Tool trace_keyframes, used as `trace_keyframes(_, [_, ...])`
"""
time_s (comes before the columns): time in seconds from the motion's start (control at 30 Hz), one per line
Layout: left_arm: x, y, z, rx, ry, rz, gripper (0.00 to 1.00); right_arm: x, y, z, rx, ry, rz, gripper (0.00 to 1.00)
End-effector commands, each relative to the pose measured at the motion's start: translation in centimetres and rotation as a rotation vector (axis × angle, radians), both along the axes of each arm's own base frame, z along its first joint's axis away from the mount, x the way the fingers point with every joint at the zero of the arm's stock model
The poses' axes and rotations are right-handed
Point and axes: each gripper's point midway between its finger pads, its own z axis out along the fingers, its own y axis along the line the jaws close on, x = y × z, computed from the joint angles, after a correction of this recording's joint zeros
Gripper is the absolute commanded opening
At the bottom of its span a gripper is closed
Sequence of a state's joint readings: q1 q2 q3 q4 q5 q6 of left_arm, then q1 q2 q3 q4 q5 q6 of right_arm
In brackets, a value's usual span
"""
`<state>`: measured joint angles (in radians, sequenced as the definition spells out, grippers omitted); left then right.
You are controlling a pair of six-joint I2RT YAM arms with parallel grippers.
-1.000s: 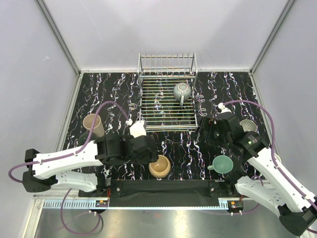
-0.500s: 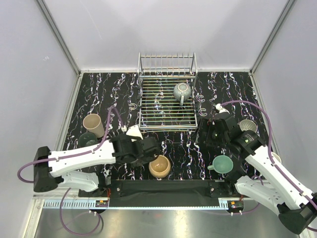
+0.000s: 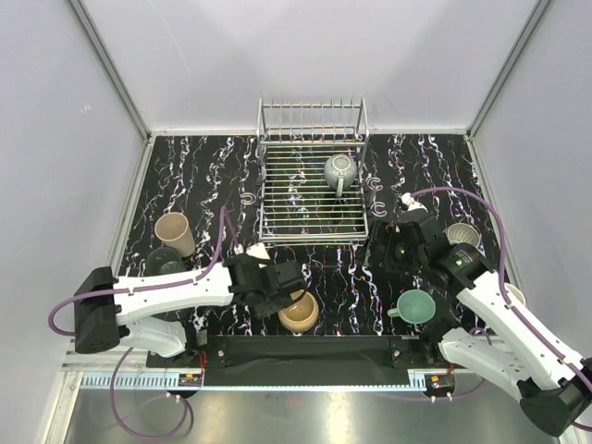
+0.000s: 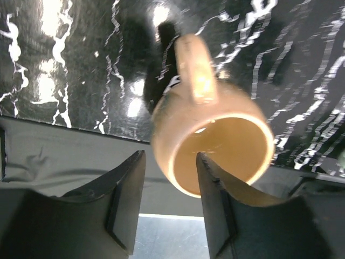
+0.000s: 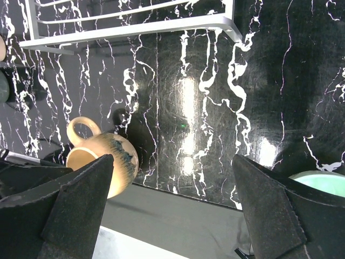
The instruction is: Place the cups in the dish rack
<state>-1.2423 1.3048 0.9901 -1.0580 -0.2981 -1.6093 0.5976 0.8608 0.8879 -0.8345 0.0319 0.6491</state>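
Observation:
The silver wire dish rack (image 3: 310, 199) stands at the back centre with a grey-green mug (image 3: 339, 170) on its grid. A tan handled mug (image 3: 299, 312) sits upright near the front edge. My left gripper (image 3: 292, 285) is open right at it. In the left wrist view (image 4: 170, 157) its fingers straddle the near rim of the tan mug (image 4: 215, 124), one outside and one over the opening. My right gripper (image 3: 384, 246) is open and empty above bare table, right of the rack's front corner. The right wrist view shows its jaws wide apart (image 5: 172, 159).
A beige cup (image 3: 174, 233) lies beside a dark cup (image 3: 165, 261) at the left. A teal mug (image 3: 415, 305) and a whitish cup (image 3: 462, 235) are at the right. A black mat strip (image 3: 305, 350) lines the front edge. The rack's front rail (image 5: 135, 27) shows in the right wrist view.
My left gripper has moved down to the tan mug, and its fingers now straddle the rim. The right arm has shifted only slightly.

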Motion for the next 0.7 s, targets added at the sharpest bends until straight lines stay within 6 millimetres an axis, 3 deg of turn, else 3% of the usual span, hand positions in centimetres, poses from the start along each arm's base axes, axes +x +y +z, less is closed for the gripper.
trace_keyframes(0.0, [-0.7, -0.6, -1.1, -0.042, 0.046, 0.033, 0.45, 0.3, 0.5, 0.1, 0.008, -0.022, 0.026, 0.99])
trace_keyframes(0.33, [-1.3, -1.0, -3.9, -0.003, 0.092, -0.006, 0.38, 0.4, 1.0, -0.5, 0.019, -0.008, 0.033, 0.99])
trace_keyframes(0.43, [-1.4, -1.2, -4.6, 0.006, 0.105, -0.021, 0.29, 0.4, 1.0, -0.7, 0.014, -0.004, 0.036, 0.99])
trace_keyframes(0.6, [-0.7, -0.6, -4.2, 0.044, 0.065, -0.034, 0.0, 0.4, 1.0, -0.6, 0.016, -0.004, 0.035, 0.99])
trace_keyframes(0.67, [0.1, 0.5, -3.3, 0.104, 0.014, -0.056, 0.0, 0.5, 1.0, -0.6, 0.019, -0.004, 0.032, 0.99])
